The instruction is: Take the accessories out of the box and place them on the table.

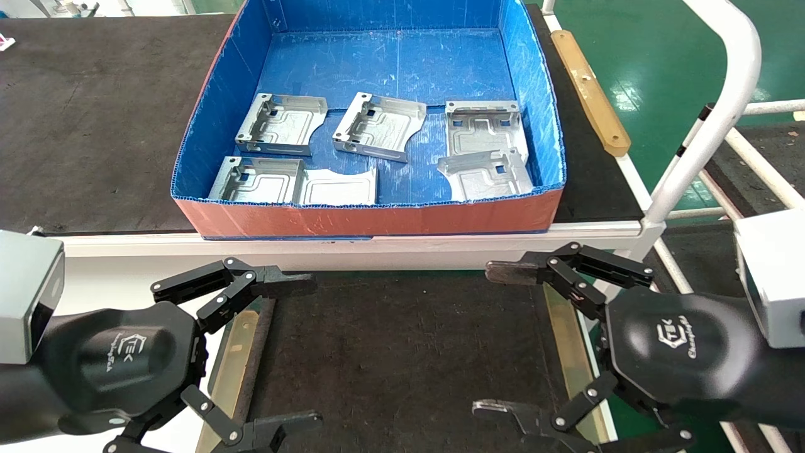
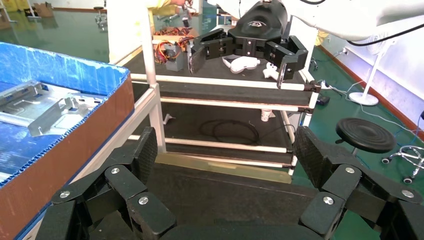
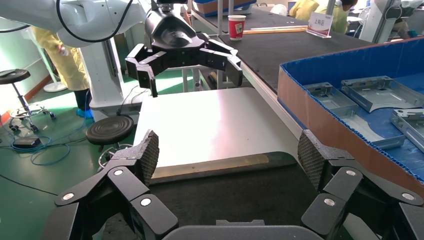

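Note:
The box (image 1: 377,220), blue inside and reddish-orange outside, stands on the far worktop. Several silver plates lie flat in it: one at the back left (image 1: 283,123), one at the back middle (image 1: 379,124), two overlapping at the right (image 1: 484,170), two side by side along the front wall (image 1: 258,179). My left gripper (image 1: 300,352) and right gripper (image 1: 500,340) are both open and empty. They hover over the near dark mat (image 1: 402,340), short of the box. The box also shows in the left wrist view (image 2: 65,150) and the right wrist view (image 3: 320,120).
Brass-coloured strips (image 1: 236,352) edge the near mat on both sides. A white frame rail (image 1: 440,242) runs between the mat and the box. A white tube upright (image 1: 710,126) stands at the right. More dark mat (image 1: 88,113) lies left of the box.

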You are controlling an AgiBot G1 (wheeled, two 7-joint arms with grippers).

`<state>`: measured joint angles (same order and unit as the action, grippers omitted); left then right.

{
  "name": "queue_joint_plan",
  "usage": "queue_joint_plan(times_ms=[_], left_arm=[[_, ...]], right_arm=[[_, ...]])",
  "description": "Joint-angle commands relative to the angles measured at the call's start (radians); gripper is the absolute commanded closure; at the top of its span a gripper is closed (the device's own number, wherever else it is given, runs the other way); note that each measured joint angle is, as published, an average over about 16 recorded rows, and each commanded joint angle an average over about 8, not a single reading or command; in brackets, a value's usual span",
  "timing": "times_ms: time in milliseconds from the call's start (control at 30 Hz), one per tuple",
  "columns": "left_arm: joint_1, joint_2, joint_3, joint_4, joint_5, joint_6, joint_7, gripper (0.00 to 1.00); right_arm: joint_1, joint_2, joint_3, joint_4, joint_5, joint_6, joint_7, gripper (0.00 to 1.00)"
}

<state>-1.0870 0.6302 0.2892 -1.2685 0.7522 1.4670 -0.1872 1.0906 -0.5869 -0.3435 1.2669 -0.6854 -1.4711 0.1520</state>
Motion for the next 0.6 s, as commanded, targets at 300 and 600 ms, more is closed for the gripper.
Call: queue_joint_plan(times_ms=[300,600], left_arm=[[-0.093,0.08,0.031,0.063,0.092,-0.116,-0.024,0.0],[-0.223,0.2,0.081,0.217,0.235,-0.246,0.013,0.0]], right_arm=[[0.0,0.0,0.0,0.0,0.0,0.0,0.0,0.0],[0.0,0.0,0.0,0.0,0.0,0.0,0.0,0.0]])
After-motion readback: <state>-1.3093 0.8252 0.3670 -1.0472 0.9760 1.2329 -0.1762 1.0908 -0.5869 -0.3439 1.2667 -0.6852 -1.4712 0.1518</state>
